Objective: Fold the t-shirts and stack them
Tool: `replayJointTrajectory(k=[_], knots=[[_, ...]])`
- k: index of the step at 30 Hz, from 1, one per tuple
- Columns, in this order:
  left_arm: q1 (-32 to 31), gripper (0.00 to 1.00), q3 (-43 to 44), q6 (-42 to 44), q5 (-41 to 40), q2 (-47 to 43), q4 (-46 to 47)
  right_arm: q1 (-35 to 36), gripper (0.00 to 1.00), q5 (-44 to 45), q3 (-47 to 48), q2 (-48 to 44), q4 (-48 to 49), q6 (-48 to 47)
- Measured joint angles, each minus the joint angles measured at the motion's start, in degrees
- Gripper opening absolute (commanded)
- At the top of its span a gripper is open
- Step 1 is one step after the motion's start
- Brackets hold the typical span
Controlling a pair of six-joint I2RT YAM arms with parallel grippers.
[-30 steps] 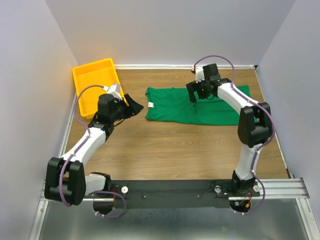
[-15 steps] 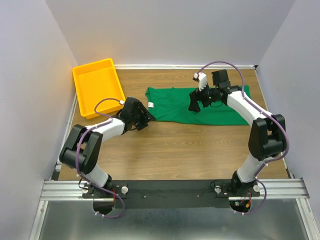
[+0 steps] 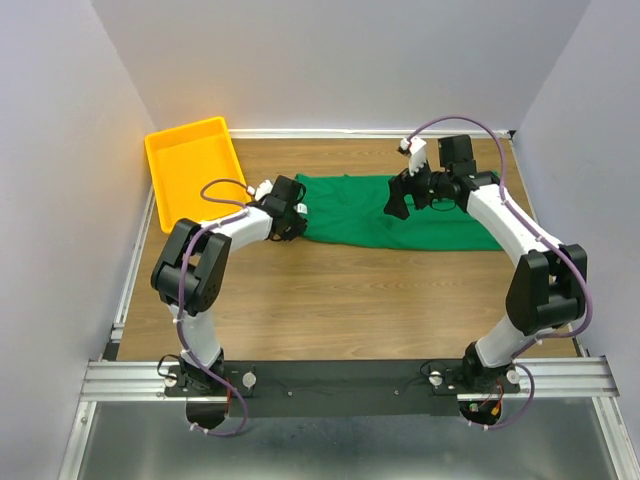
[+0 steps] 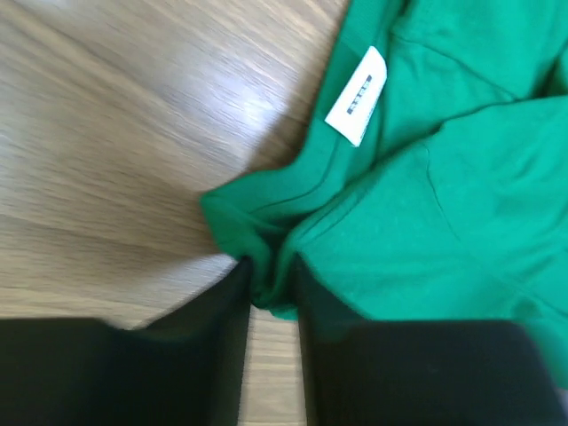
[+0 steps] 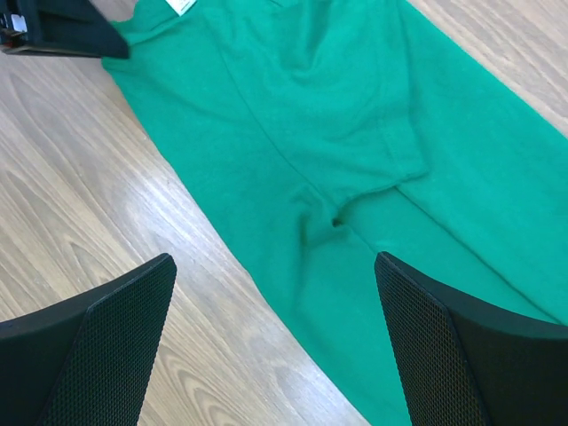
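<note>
Where the top view looks down on the wooden table (image 3: 340,290), the green t-shirt (image 3: 440,215) lies spread flat across the far middle. It is to the right of a yellow tray (image 3: 185,165) that sits in the far left corner. The left gripper (image 3: 293,215) is down at the shirt's left end, and the right gripper (image 3: 398,197) hangs over the shirt's middle.

In the left wrist view, the two black fingers (image 4: 209,355) stand close together, clamped on a bunched fold of the shirt's edge. The cloth puckers around them. A white tag (image 4: 357,95) lies just beyond the fold.

In the right wrist view, the right gripper's jaws stand wide apart with nothing between them. The shirt runs slantwise over the wood below, creased at its middle.
</note>
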Motion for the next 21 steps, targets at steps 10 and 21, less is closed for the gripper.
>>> replayJointTrajectory(k=[10, 21], knots=[[4.2, 0.08, 8.9, 13.5, -2.3, 0.2, -2.5, -1.0, 1.00, 0.0, 0.0, -0.6, 0.0, 0.0], [13.1, 0.15, 35.2, 31.3, 7.5, 16.9, -5.9, -1.1, 1.00, 0.1, -0.1, -0.5, 0.0, -0.7]])
